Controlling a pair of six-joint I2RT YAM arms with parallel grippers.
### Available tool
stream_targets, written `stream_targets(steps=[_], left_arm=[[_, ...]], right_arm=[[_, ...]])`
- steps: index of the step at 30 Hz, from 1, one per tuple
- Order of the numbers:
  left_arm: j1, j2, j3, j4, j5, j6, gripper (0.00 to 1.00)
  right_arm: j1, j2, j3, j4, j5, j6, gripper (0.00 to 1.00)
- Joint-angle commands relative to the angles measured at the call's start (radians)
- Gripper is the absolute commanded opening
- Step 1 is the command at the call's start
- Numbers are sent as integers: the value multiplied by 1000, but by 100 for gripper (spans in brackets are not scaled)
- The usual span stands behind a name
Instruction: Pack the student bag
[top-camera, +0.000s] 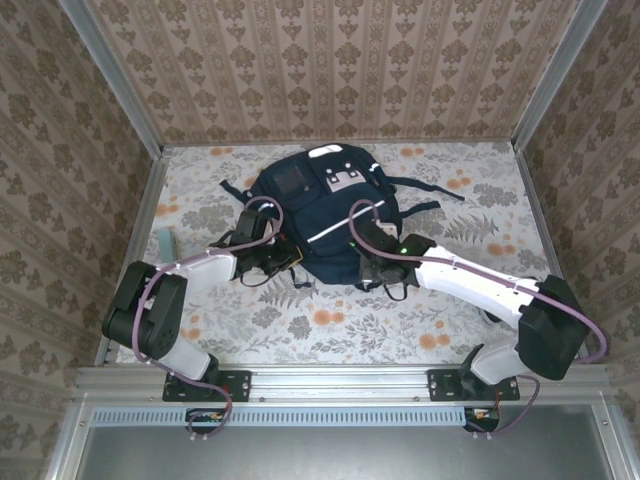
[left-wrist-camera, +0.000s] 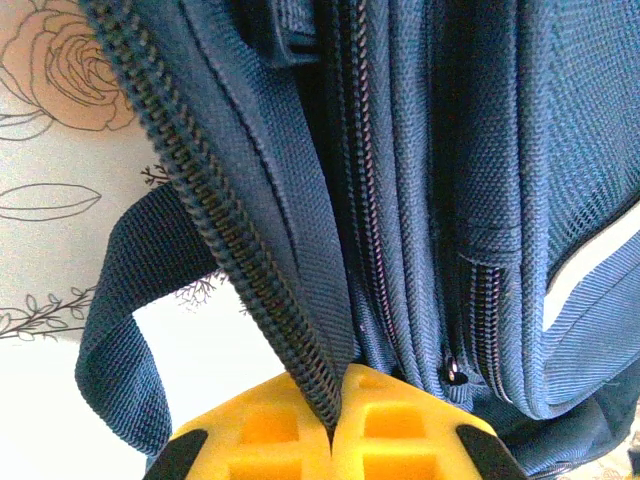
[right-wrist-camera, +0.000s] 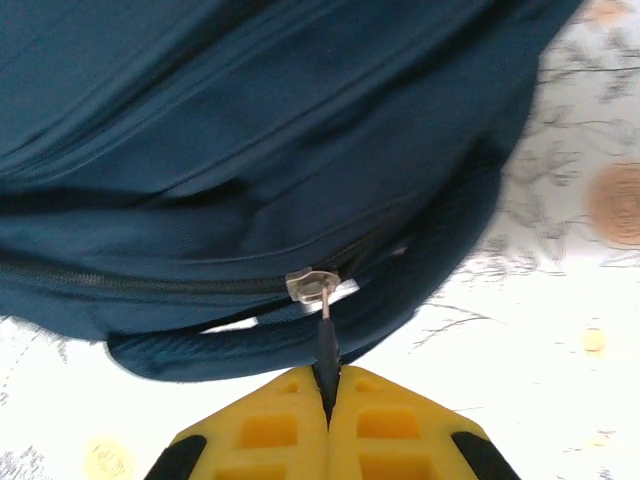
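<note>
The navy student bag (top-camera: 322, 205) lies flat in the middle of the floral table, white patches at its far end. At the bag's near left edge, my left gripper (top-camera: 274, 258) is shut. Up close, its yellow fingers (left-wrist-camera: 270, 430) pinch an unzipped zipper edge (left-wrist-camera: 225, 225) of the bag (left-wrist-camera: 500, 200) between them. My right gripper (top-camera: 373, 266) sits at the bag's near right edge. In the right wrist view that gripper (right-wrist-camera: 328, 388) is shut on the dark pull tab (right-wrist-camera: 327, 345), which hangs from a silver zipper slider (right-wrist-camera: 313, 283) on the bag (right-wrist-camera: 250, 120).
A small teal object (top-camera: 165, 242) lies by the table's left edge. Dark straps (top-camera: 432, 188) trail from the bag to the right, and a strap loop (left-wrist-camera: 125, 300) hangs beside the left fingers. Metal posts and patterned walls enclose the table.
</note>
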Motion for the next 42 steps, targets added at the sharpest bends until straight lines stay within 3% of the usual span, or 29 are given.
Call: stream_targets(steps=[1, 5, 9, 13, 16, 22, 26, 32, 42], left_arm=[[39, 0, 45, -63, -90, 72, 0], [56, 16, 95, -101, -93, 130, 0], [90, 22, 135, -141, -132, 161, 2], [172, -11, 168, -242, -200, 217, 26], [235, -53, 179, -303, -186, 235, 41], [265, -193, 131, -412, -169, 198, 59], [266, -271, 45, -388, -92, 115, 63], [254, -276, -55, -178, 148, -51, 62], [212, -245, -39, -195, 117, -78, 50]], right_arm=[[-78, -62, -33, -109, 117, 33, 0], [-96, -54, -13, -46, 42, -40, 0], [-61, -16, 11, 104, -175, -134, 0], [-10, 34, 41, 261, -395, -157, 0], [1, 90, 60, 376, -540, -102, 0], [6, 209, 147, 471, -616, -54, 0], [7, 279, 203, 505, -658, -47, 0], [14, 331, 226, 528, -702, -44, 0], [47, 385, 201, 528, -728, -48, 0]])
